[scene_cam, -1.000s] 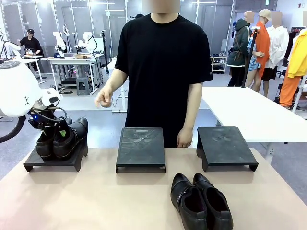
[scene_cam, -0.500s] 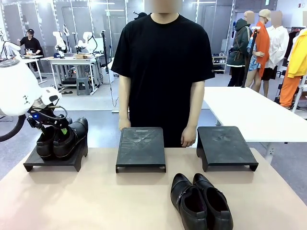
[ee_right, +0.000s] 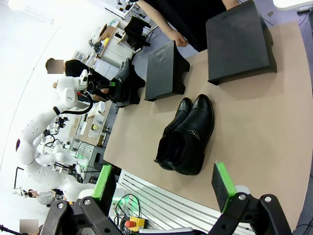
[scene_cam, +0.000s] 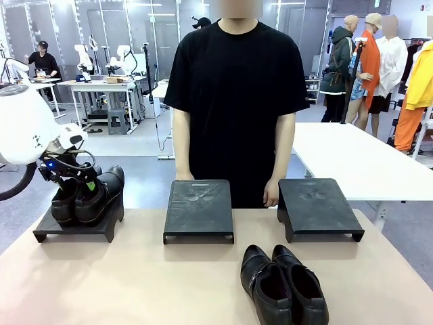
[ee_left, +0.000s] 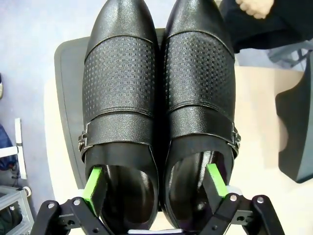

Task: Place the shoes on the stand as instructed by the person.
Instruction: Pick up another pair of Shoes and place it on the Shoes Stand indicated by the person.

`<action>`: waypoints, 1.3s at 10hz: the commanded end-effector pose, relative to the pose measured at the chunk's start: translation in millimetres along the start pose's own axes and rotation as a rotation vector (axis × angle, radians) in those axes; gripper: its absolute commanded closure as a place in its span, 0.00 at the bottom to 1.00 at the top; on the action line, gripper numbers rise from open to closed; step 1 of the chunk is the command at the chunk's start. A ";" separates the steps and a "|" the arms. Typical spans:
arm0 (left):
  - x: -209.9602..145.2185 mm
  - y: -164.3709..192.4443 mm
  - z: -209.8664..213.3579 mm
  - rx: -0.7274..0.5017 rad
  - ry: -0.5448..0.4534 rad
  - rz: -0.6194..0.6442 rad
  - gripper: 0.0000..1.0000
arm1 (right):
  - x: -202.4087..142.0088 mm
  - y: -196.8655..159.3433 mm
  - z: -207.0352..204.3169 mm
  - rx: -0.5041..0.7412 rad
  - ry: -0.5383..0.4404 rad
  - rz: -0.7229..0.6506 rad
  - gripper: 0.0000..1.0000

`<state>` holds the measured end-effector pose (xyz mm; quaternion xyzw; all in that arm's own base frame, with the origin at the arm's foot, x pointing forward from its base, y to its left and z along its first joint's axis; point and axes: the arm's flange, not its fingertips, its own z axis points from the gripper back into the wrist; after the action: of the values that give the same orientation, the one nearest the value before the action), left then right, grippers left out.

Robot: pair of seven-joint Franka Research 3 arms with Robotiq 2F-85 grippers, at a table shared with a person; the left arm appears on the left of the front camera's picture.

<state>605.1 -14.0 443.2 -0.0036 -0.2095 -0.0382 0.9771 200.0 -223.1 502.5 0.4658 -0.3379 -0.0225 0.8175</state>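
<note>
**Q:** What differs from the two earlier frames?

**A:** One second ago the person in the plain black short-sleeved T-shirt point(scene_cam: 237, 95) held one hand raised at waist height. Half a second ago it had dropped. Now both arms hang, and one hand point(scene_cam: 272, 195) is just behind the gap between the middle and right stands. The shoes, the stands and the left gripper point(scene_cam: 66, 177) sit where they were.

**Q:** How do the jaws stand?

**A:** The left gripper's jaws are spread wide. One green pad point(ee_left: 94, 178) reaches into each shoe's opening, near its outer side. The right gripper point(ee_right: 162, 169) hangs over the desk's near edge, its jaws also wide, with nothing between them.

**Q:** Where are the shoes, and what are the surfaces like?

**A:**
- **The glossy black leather pair with grid-embossed vamps point(ee_left: 122, 83):** It has smooth pointed toes and a small metal side buckle on each strap. The two shoes touch, side by side, on the matte black sloped left stand point(scene_cam: 74, 230).
- **The second glossy black pair point(scene_cam: 284, 284):** It lies on the beige matte desk point(scene_cam: 135, 284), in front of the stands.
- **The middle stand point(scene_cam: 198, 206) and the right stand point(scene_cam: 316, 206):** Both are the same matte black sloped shape, with rounded corners.
</note>
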 end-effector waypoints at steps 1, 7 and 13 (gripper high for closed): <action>0.1 1.7 -1.7 0.002 0.000 -0.015 0.00 | 0.5 -0.4 1.8 0.007 -0.009 0.022 0.00; -2.2 4.3 30.3 -0.060 0.025 0.007 0.00 | 0.5 -0.4 1.8 0.007 -0.009 0.022 0.00; -137.5 126.1 152.4 -0.759 0.128 0.077 0.00 | 0.5 -0.4 1.8 0.007 -0.009 0.022 0.00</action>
<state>424.5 96.9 539.9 -0.3385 -0.1545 -0.0864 0.9242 200.3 -223.2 502.8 0.4652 -0.3377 -0.0230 0.8179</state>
